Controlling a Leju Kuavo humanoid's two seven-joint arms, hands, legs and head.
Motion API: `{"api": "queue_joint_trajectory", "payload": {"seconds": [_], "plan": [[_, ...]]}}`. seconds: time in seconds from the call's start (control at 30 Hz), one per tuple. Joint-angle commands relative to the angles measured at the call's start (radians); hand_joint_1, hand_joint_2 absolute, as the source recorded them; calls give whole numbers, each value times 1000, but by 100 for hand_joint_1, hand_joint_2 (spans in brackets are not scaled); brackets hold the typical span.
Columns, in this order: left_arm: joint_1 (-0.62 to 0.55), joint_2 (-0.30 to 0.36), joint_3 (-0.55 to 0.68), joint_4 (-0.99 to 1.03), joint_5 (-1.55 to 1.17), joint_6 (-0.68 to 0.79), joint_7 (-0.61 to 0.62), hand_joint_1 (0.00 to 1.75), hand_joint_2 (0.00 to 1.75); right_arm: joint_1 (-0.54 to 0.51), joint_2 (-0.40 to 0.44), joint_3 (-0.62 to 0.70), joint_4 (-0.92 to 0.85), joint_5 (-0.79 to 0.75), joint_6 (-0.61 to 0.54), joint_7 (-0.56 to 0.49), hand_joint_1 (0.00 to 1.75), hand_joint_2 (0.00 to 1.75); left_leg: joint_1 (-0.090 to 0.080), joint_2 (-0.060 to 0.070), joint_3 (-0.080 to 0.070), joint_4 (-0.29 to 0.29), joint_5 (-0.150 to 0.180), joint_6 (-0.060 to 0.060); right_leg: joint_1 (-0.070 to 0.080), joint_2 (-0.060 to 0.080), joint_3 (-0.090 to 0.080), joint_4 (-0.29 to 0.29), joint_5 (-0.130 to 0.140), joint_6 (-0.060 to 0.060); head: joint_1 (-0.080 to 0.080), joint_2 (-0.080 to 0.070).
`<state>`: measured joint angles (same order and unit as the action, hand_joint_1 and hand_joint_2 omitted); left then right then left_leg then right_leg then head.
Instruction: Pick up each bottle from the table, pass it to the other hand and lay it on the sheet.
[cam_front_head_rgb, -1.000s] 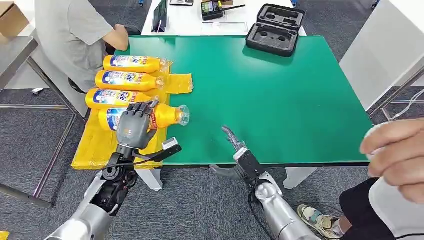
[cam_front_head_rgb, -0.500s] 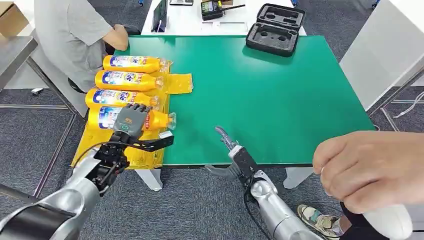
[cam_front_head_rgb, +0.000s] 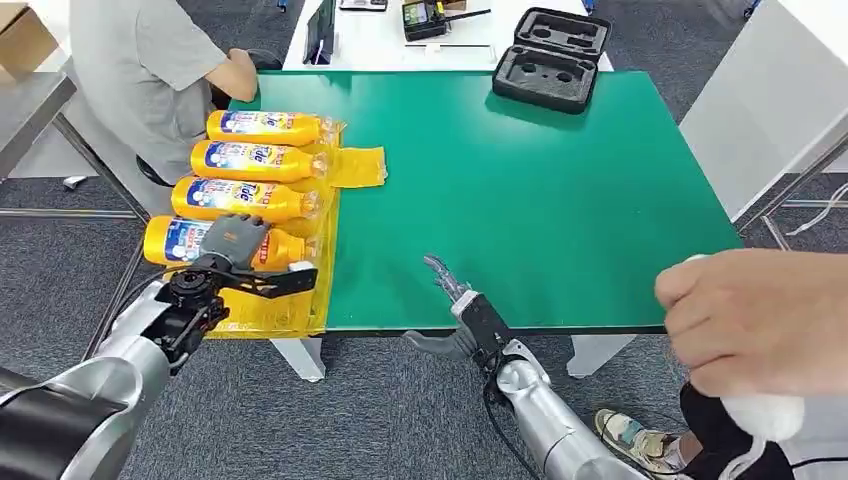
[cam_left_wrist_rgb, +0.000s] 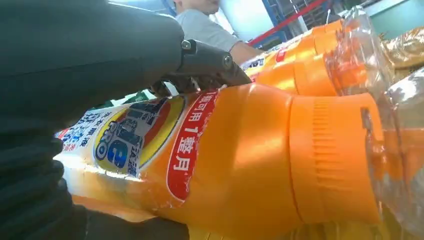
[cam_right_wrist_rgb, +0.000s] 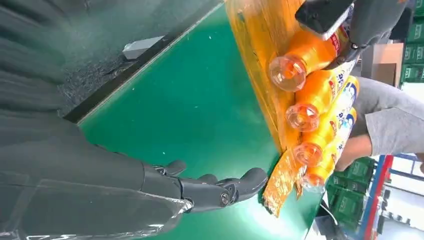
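Note:
Several orange Tide bottles lie side by side on the yellow sheet (cam_front_head_rgb: 356, 166) at the left of the green table (cam_front_head_rgb: 540, 190). My left hand (cam_front_head_rgb: 233, 238) grips the nearest bottle (cam_front_head_rgb: 172, 241) from above, and it lies level on the sheet with its clear cap pointing right. Up close, that bottle (cam_left_wrist_rgb: 240, 160) lies under my left hand's fingers (cam_left_wrist_rgb: 210, 62). My right hand (cam_front_head_rgb: 462, 303) hovers at the table's front edge, fingers spread and holding nothing. My right hand (cam_right_wrist_rgb: 210, 192) is also seen over bare green, apart from the bottle caps (cam_right_wrist_rgb: 301, 116).
A black foam case (cam_front_head_rgb: 550, 58) sits at the table's far edge. A person in grey (cam_front_head_rgb: 150, 70) sits at the far left corner. Another person's hand (cam_front_head_rgb: 760, 320), holding something white, reaches in at the near right. A white table (cam_front_head_rgb: 380, 40) stands behind.
My left hand has carried the bottle leftward and down onto the sheet beside the other three. My right hand shifted slightly to the left. The person's hand at right shifted.

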<state>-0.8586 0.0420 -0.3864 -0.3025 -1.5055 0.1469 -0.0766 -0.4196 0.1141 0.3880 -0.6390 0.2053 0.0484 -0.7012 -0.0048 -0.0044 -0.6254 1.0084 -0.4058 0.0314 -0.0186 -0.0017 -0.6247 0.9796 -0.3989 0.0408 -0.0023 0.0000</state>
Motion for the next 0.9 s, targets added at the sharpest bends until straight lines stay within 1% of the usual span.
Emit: {"api": "queue_joint_trajectory", "payload": {"seconds": [0.03, 0.1, 0.17, 0.33, 0.4, 0.43, 0.53, 0.57, 0.63, 0.67, 0.73, 0.77, 0.83, 0.9], "plan": [[-11, -14, 185, 72, 201, -36, -217, 175, 175, -57, -10, 60, 70, -18, 10, 3, 0, 175, 2, 3, 5, 0, -3, -2, 2, 2, 5, 0, -2, -2, 0, 0], [-4, -31, 223, 72, 248, -63, -267, 175, 175, -65, -11, 70, 81, -23, 12, 3, 0, 175, 1, 2, 3, 0, -2, -1, 1, 1, 3, -1, -1, -1, 0, 0], [-3, -38, 211, 65, 240, -60, -284, 175, 175, -68, -11, 76, 89, -25, 13, 3, 0, 175, 1, 1, 3, 0, -1, -1, 1, 1, 3, -1, -1, -1, 0, 0], [-12, -42, 208, 72, 238, -77, -276, 175, 175, -72, -6, 82, 97, -30, 13, 3, 0, 175, 0, 0, 2, 0, -1, -1, 0, 0, 2, 0, -1, -1, 0, 0], [-5, -36, 211, 73, 241, -85, -268, 175, 175, -72, -7, 86, 95, -34, 14, 3, 0, 175, 1, 1, 2, 0, -1, -1, 1, 0, 2, -1, -1, -1, 0, 0], [-4, -31, 202, 75, 231, -88, -254, 175, 175, -72, -6, 88, 96, -37, 16, 3, 0, 175, 2, 1, 5, 1, -3, -2, 2, 1, 5, 0, -2, -2, 0, 0], [-2, -26, 203, 75, 231, -87, -255, 175, 175, -73, -5, 88, 97, -37, 15, 3, 0, 175, 0, 1, 2, 0, -1, -1, 1, 1, 2, 0, -1, -1, 0, 0], [-2, -26, 203, 75, 231, -87, -255, 175, 175, -73, -5, 88, 97, -37, 15, 3, 0, 175, 1, 2, 5, 0, -2, -2, 1, 1, 5, 0, -2, -2, 0, 0], [-2, -26, 203, 75, 231, -87, -255, 175, 175, -73, -5, 88, 97, -37, 15, 3, 0, 175, 0, 1, 3, 0, -1, -1, 1, 1, 2, 0, -1, -1, 0, 0], [-2, -26, 203, 75, 231, -87, -255, 175, 175, -73, -5, 88, 97, -37, 15, 3, 0, 175, 1, 1, 5, 0, -3, -2, 2, 1, 5, 0, -2, -2, 0, 0], [-2, -26, 203, 75, 231, -87, -255, 175, 175, -73, -5, 88, 97, -37, 15, 3, 0, 175, 1, 1, 3, 0, -1, -1, 1, 1, 2, 0, -1, -1, 0, 0], [-2, -26, 203, 75, 231, -87, -255, 175, 175, -73, -5, 88, 97, -37, 15, 3, 0, 175, 1, 2, 4, 0, -2, -2, 1, 1, 4, 0, -2, -1, 0, 0], [-4, -12, 165, 81, 186, -96, -209, 175, 175, -78, -3, 93, 105, -43, 18, 3, 0, 175, 1, 1, 3, 0, -1, -1, 1, 1, 2, 0, -1, -1, 0, 0], [3, -8, 191, 82, 210, -108, -193, 175, 175, -77, -1, 93, 112, -46, 12, 3, 0, 175, 1, 2, 4, 0, -2, -1, 1, 2, 3, 0, -1, -1, 0, 0]]}}
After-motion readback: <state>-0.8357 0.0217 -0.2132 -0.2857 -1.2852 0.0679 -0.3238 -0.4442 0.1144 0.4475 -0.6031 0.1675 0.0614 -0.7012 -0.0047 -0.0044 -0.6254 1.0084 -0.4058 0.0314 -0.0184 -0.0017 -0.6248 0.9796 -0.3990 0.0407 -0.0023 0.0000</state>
